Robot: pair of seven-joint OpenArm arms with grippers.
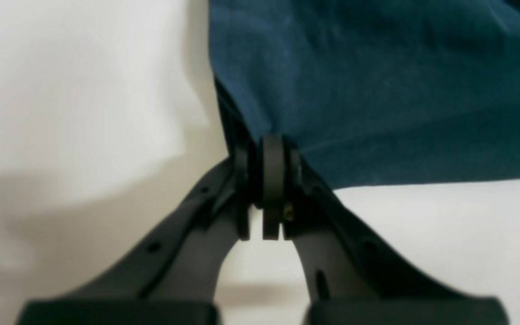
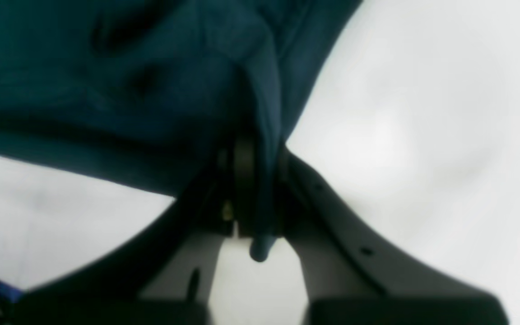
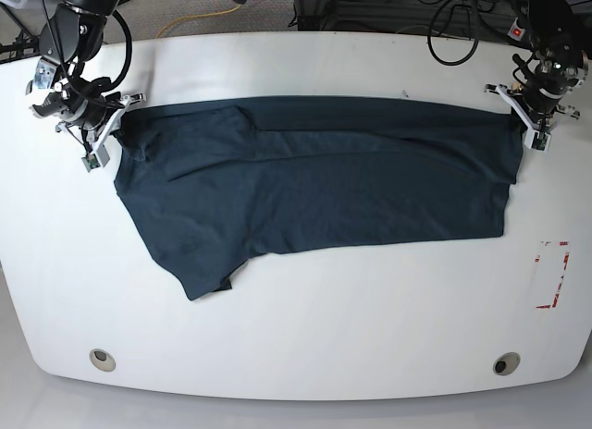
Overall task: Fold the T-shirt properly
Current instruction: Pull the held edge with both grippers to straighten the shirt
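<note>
Across the white desk (image 3: 305, 327) the T-shirt (image 3: 314, 189) lies spread out, stretched between the two arms near the far edge. The left gripper (image 1: 266, 180) is closed tight on a corner of the cloth, its jaws pressed together with the navy fabric fanning away from them. The right gripper (image 2: 251, 189) is likewise clamped on the shirt, a fold of cloth pinched between its jaws and a small tail of it poking out below.

Both wrist views show the pinch itself at close range, though blurred; the base view does not resolve the jaws but shows the whole garment, with one sleeve pointing toward the near edge and wrinkles running along its length. It also shows a red-marked rectangle (image 3: 552, 274) on the desk, two round holes (image 3: 103, 359) near the front edge, and cables (image 3: 453, 22) behind the desk.
</note>
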